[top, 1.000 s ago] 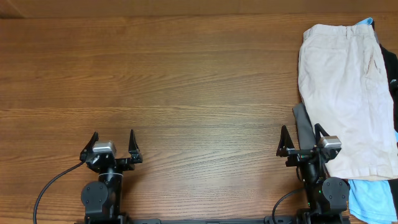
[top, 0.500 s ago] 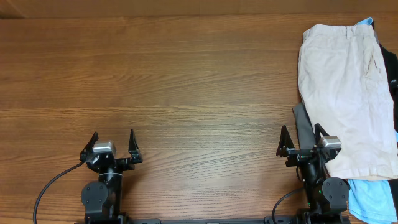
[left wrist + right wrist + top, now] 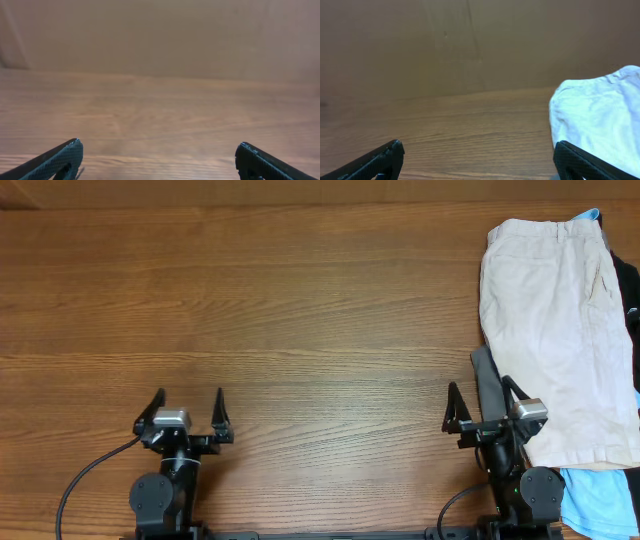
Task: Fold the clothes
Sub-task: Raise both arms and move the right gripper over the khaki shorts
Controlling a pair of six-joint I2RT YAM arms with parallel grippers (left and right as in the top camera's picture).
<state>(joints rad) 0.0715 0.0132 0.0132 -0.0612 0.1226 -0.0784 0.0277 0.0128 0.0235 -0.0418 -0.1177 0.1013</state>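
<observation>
Pale beige khaki shorts (image 3: 558,330) lie flat on top of a pile at the table's right edge, also seen at the right of the right wrist view (image 3: 600,120). A grey garment (image 3: 487,380) pokes out at the pile's left edge, light-blue cloth (image 3: 598,498) at its near end, and black cloth (image 3: 629,288) at its right. My right gripper (image 3: 480,394) is open and empty, just left of the pile's near corner. My left gripper (image 3: 190,400) is open and empty over bare wood at the near left, far from the clothes.
The wooden table (image 3: 280,310) stretches from the left edge to the pile. A black cable (image 3: 85,480) runs from the left gripper toward the near edge. A plain wall (image 3: 470,40) stands beyond the table's far edge.
The left arm has shifted slightly to the right. The right arm and the clothes have not moved.
</observation>
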